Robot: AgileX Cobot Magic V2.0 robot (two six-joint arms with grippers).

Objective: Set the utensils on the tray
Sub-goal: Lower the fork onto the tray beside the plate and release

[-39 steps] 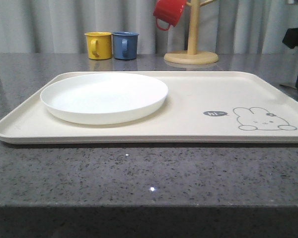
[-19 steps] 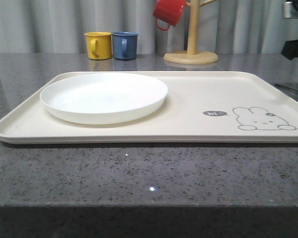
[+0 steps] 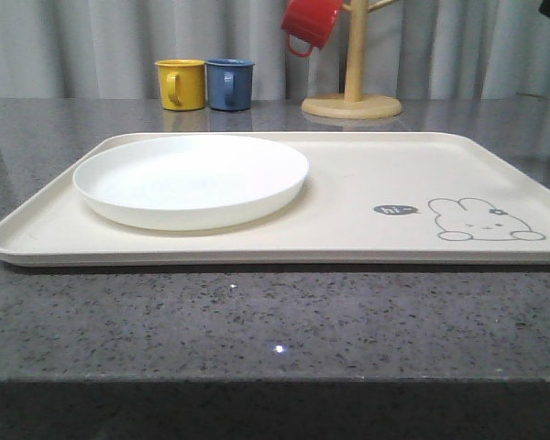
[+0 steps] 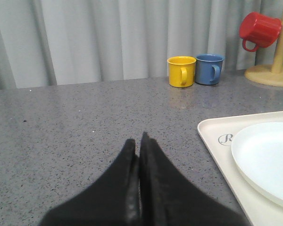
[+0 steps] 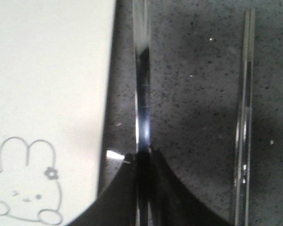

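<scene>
Shiny metal stick [image 5: 142, 94] sits pinched in the right pincer [image 5: 144, 162], just beside the tray [image 5: 47, 84]. It could slip out, because it is thin and smooth.

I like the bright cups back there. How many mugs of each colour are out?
Yellow mug: 1
Blue mug: 1
Red mug: 1
Total: 3 mugs
</scene>
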